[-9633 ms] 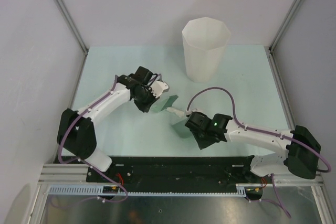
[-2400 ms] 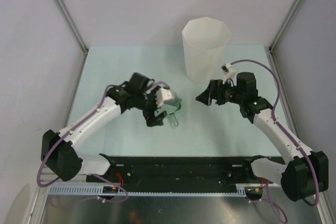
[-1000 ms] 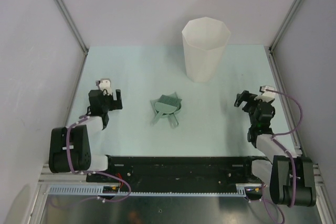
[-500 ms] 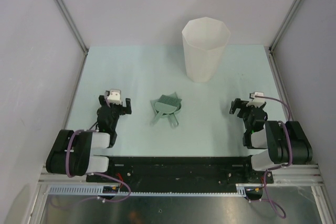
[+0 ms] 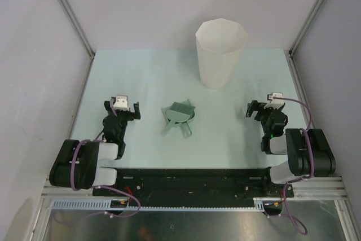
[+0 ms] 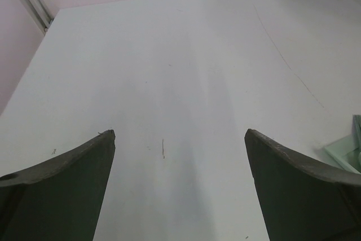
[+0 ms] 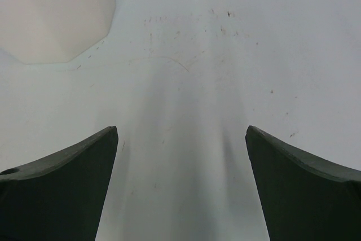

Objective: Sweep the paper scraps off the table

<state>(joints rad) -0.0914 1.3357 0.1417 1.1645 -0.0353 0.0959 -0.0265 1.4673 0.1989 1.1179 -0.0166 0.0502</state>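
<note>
No paper scraps show in any view; what the white bin holds is hidden. The pale green table [image 5: 141, 77] lies bare around both arms. My left gripper [image 5: 120, 114] rests low at the near left, open, and in the left wrist view [image 6: 179, 134] only table surface lies between its fingers. At the near right my right gripper [image 5: 261, 111] is open too, with nothing between its fingers [image 7: 181, 129]. A small green dustpan with a brush [image 5: 179, 117] lies on the table midway between the two grippers, apart from both.
The tall white faceted bin [image 5: 221, 52] stands at the back, right of centre, and shows at the upper left of the right wrist view [image 7: 53, 12]. The dustpan's edge [image 6: 352, 146] peeks in at the right of the left wrist view. Grey walls and metal rails enclose the table.
Both arms have folded back to the near edge over the last few seconds. The dustpan and brush, held a few seconds ago, lie still on the table.
</note>
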